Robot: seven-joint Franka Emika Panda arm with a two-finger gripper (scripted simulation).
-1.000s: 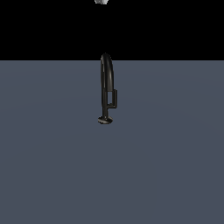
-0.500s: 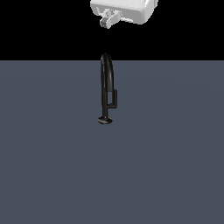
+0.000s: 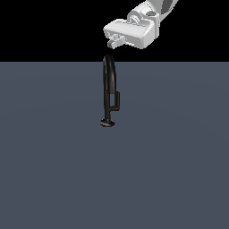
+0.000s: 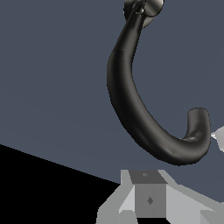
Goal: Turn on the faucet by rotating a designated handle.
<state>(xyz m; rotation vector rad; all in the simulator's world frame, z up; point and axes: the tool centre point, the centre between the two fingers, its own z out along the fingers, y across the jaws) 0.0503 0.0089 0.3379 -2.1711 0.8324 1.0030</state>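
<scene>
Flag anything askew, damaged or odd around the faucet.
Nothing stands out. The faucet stands upright on its round base, its handle beside the stem. The gripper hangs above the spout's arch, not touching it.

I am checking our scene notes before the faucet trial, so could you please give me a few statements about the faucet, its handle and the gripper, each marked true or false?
1. The faucet stands upright on the grey surface. True.
2. The gripper is clamped on the handle. False: in the exterior view it hangs above the top of the arched spout, clear of the handle.
3. The handle sits on the exterior view's right side of the stem. True.
4. The faucet is white. False: it is glossy black; the gripper is white.
5. The faucet lies tipped over on its side. False: its round base rests on the surface, spout arching up.
</scene>
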